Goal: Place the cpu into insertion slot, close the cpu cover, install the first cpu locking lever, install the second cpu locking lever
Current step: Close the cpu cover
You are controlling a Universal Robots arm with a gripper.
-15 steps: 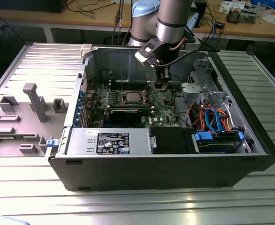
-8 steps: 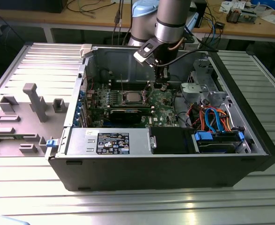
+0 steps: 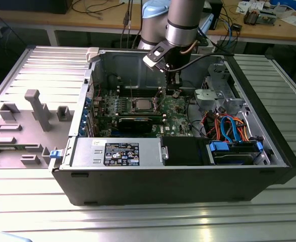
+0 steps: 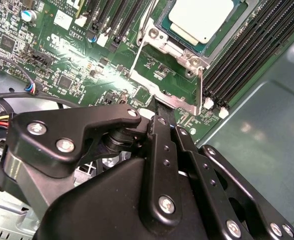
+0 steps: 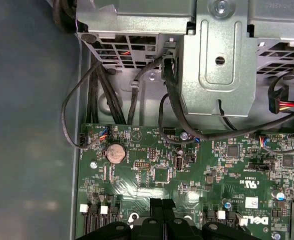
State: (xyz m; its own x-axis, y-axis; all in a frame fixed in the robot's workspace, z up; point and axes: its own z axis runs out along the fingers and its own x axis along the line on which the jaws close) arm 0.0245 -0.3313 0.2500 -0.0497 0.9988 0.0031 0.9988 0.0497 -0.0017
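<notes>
cpu [image 3: 141,105] lies in the slot [image 3: 150,107] on the board [image 3: 175,113] inside the open case [image 3: 188,181], which rests on the ribbed counter [image 3: 137,222], in the exterior view. the gripper [image 3: 174,92] hangs just to the exterior view's right of it, low over the board.

in the second wrist view the cpu [image 4: 202,20] sits flat within the slot's silver rim [image 4: 179,50] with its green edge bare, so the first step looks done. the cover [image 4: 162,94] seems raised rather than down over the chip, its free edge touching or just beside the gripper [image 4: 159,111]. the fingers [image 4: 163,135] are drawn together at the tip, and i cannot tell whether they pinch that edge. closing the cover and both locking steps look left to do.

in the first wrist view the gripper [image 5: 162,206] shows its tips together above the board [image 5: 187,175], with a metal drive cage [image 5: 212,60] beyond.
</notes>
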